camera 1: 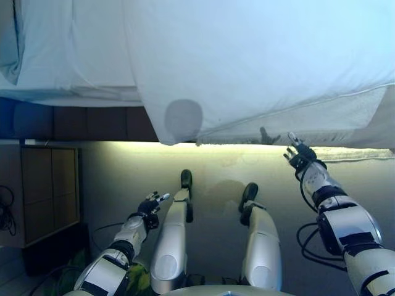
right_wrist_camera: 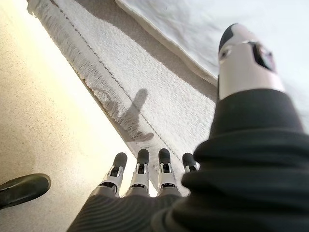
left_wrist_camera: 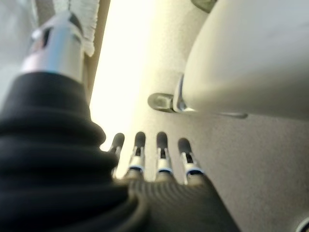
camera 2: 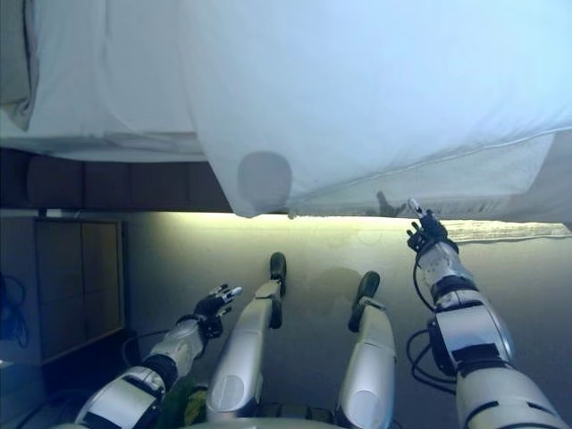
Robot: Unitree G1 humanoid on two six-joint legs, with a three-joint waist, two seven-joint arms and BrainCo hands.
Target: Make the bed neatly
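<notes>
A white duvet [camera 1: 259,61] covers the bed and hangs over its near side, one corner drooping lowest [camera 1: 179,126]. A white blanket with a fringed edge [right_wrist_camera: 120,92] hangs below it at the right. My right hand [camera 1: 299,154] is raised just under that hanging edge, fingers straight, touching nothing; its wrist view shows the fingers [right_wrist_camera: 140,166] extended toward the fringe. My left hand [camera 1: 151,203] hangs low over the floor, away from the bed, fingers [left_wrist_camera: 161,154] straight and empty.
A wooden cabinet [camera 1: 43,191] stands at the left on the floor. The dark bed base [camera 1: 92,123] shows under the mattress at the left. A lit strip runs along the floor below the bed.
</notes>
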